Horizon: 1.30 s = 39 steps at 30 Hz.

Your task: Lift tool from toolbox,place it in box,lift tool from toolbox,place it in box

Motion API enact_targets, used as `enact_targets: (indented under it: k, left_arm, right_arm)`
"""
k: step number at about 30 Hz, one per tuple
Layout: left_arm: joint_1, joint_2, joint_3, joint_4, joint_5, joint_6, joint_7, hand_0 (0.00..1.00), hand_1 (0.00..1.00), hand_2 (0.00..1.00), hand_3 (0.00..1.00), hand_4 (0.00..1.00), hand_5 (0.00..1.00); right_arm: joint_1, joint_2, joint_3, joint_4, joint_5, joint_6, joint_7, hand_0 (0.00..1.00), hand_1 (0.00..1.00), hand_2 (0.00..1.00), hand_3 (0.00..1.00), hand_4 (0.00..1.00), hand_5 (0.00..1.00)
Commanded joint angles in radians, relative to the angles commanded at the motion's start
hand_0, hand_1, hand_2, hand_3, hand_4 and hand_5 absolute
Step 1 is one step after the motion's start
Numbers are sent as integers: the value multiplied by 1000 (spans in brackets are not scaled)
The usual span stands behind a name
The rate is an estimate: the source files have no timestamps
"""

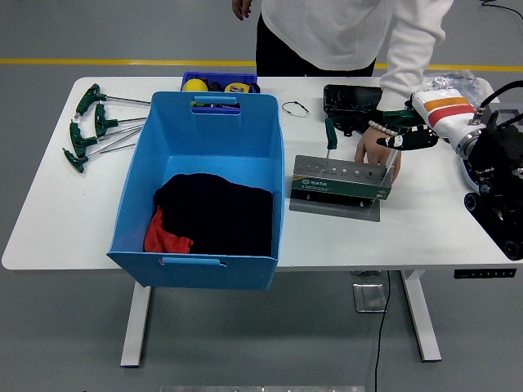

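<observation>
A grey-green tool rack [341, 181] stands on the white table [425, 229], right of the big blue box [200, 135]. One green-handled tool [330, 133] stands upright in the rack's left end. My right hand [402, 140] hovers over the rack's right end, its fingers curled on a green T-handle tool [395, 121] whose thin shaft hangs down to the rack. A person's hand [373, 152] rests on the rack's far right side, just under my hand. The blue box holds black and red cloth [208, 214]. My left arm is out of view.
Several green T-handle wrenches [91, 124] lie at the table's far left. A small blue tray [219, 82] sits behind the box. A black case [351, 101], a cord loop [296, 107] and a plastic bag [454, 80] lie at the back right. The person stands at the far edge.
</observation>
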Motion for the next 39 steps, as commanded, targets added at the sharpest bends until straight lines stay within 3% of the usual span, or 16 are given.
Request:
enact_targets:
  k: [1,6,7,12,13,24,25,30,31,36,37,39]
  left_arm:
    - [0,0,-1,0,1,0,0,735,717,705,674,687,627]
    - [0,0,3,0,-2,-1,1,735,717,705,674,687,627]
    - [-1,0,4,0,-2,-1,1,738,721,706,674,687,627]
    - [-1,-1,7,0,-2,-1,2,738,721,706,674,687,627]
    - [-1,-1,7,0,-2,-1,2,742,723,708,674,687,627]
    - [-4,1,10,0,1,-2,2,743,722,708,674,687,627]
    - [-4,1,12,0,-2,-2,1,743,723,707,674,687,627]
    - [-4,1,14,0,-7,-1,0,743,723,707,674,687,627]
    - [-5,1,15,0,-9,-1,0,744,722,707,674,687,627]
    - [-4,0,14,0,-9,-1,0,744,722,707,674,687,627]
    - [-4,0,14,0,-9,-1,0,746,723,706,673,687,626]
    - [-3,0,12,0,-8,-1,0,746,723,706,673,687,626]
  right_arm:
    - [0,1,-1,-1,2,-3,-2,135,107,144,167,998,758]
    - [-3,8,-5,-3,11,-26,-10,135,107,144,167,998,758]
    - [-3,9,-6,-4,12,-30,-12,108,56,100,123,998,756]
    - [-5,16,-17,-15,33,-68,-15,108,56,100,123,998,756]
    - [-5,17,-18,-17,35,-71,-15,79,12,55,78,998,738]
    - [-6,28,-34,-49,77,-141,0,67,2,34,57,998,713]
    - [-5,27,-34,-51,81,-154,1,30,2,2,14,998,664]
    - [-3,27,-35,-54,88,-200,9,30,2,2,14,998,664]
    - [-2,26,-35,-54,88,-206,11,2,2,2,2,998,611]
    - [-1,22,-35,-50,82,-223,4,2,2,2,2,998,611]
    - [-1,21,-34,-50,82,-224,3,2,2,2,2,922,589]
    - [-1,17,-33,-46,82,-225,-1,2,2,2,2,922,589]
